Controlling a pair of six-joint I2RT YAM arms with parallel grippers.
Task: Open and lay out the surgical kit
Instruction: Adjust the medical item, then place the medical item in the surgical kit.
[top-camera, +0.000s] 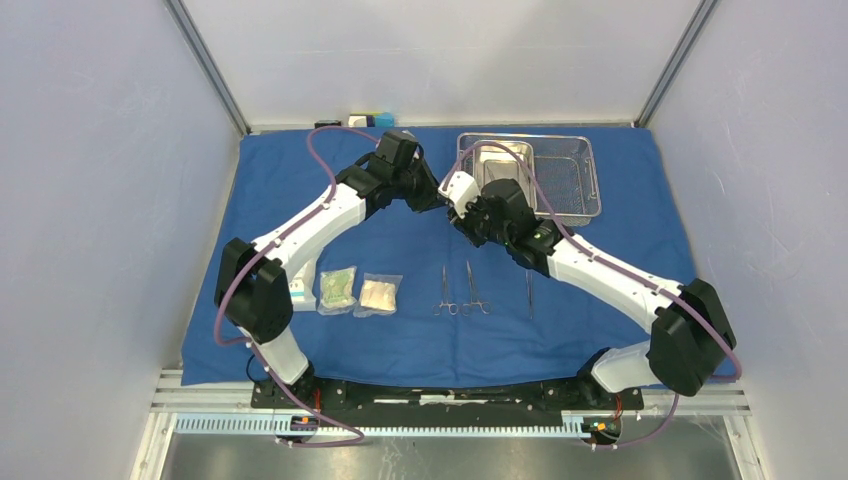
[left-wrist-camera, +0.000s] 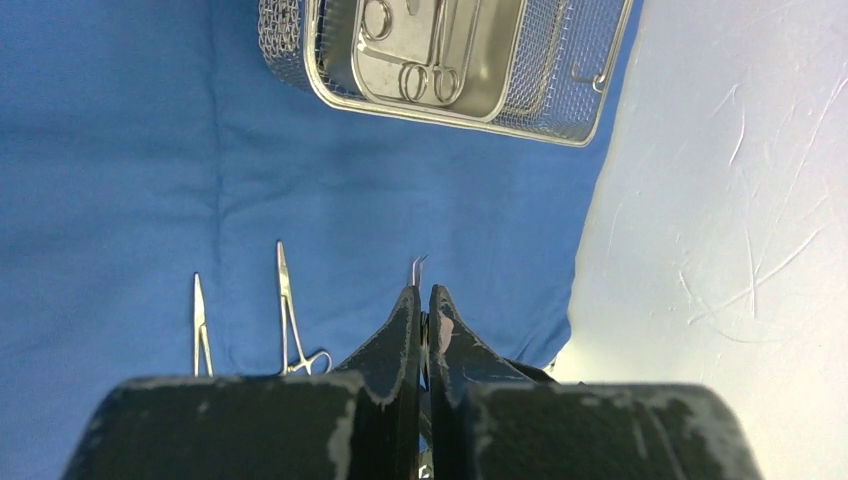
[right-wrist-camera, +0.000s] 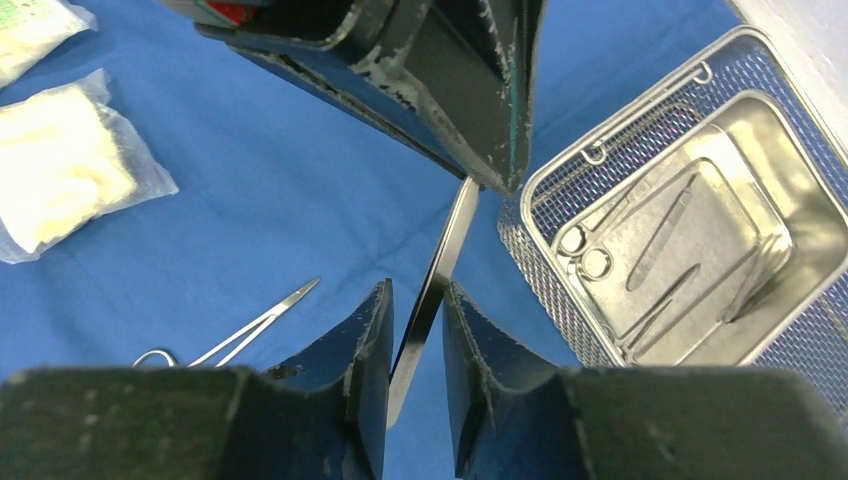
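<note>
The blue cloth wrap (top-camera: 420, 330) lies spread flat. The steel mesh tray (top-camera: 590, 170) with its inner pan (top-camera: 500, 165) stands at the back right, and several instruments (right-wrist-camera: 660, 230) lie in the pan. My left gripper (left-wrist-camera: 422, 292) is shut on a slim metal instrument (right-wrist-camera: 440, 265) above the cloth, left of the tray. My right gripper (right-wrist-camera: 420, 290) is open, its jaws either side of that instrument's other end. Three instruments (top-camera: 475, 290) lie in a row near the front. Three packets (top-camera: 380, 295) lie to their left.
Small objects (top-camera: 365, 121) sit behind the cloth's back edge. Grey walls close in both sides and the back. The left arm's elbow (top-camera: 262, 290) partly covers the leftmost packet. The arms' mounting rail (top-camera: 430, 395) runs along the near edge.
</note>
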